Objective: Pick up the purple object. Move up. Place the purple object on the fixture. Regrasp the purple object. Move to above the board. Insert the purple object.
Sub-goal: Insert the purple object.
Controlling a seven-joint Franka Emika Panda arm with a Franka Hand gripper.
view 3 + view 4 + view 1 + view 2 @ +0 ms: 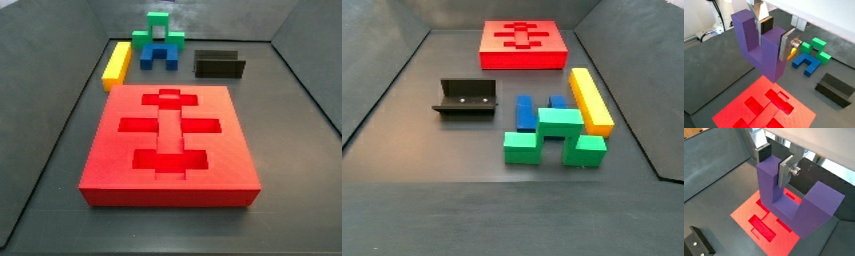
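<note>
Clamped by one prong between the closed silver fingers of the gripper, the purple object hangs above the red board, clear of the fixture, with only the insertion apparently left.

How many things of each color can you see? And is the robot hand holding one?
Purple: 1, the purple object, held in the gripper above the board
Red: 1, the board
Yellow: 1, the yellow bar
Blue: 1, the blue block
Green: 1, the green block
Black: 1, the fixture
Total: 6
</note>
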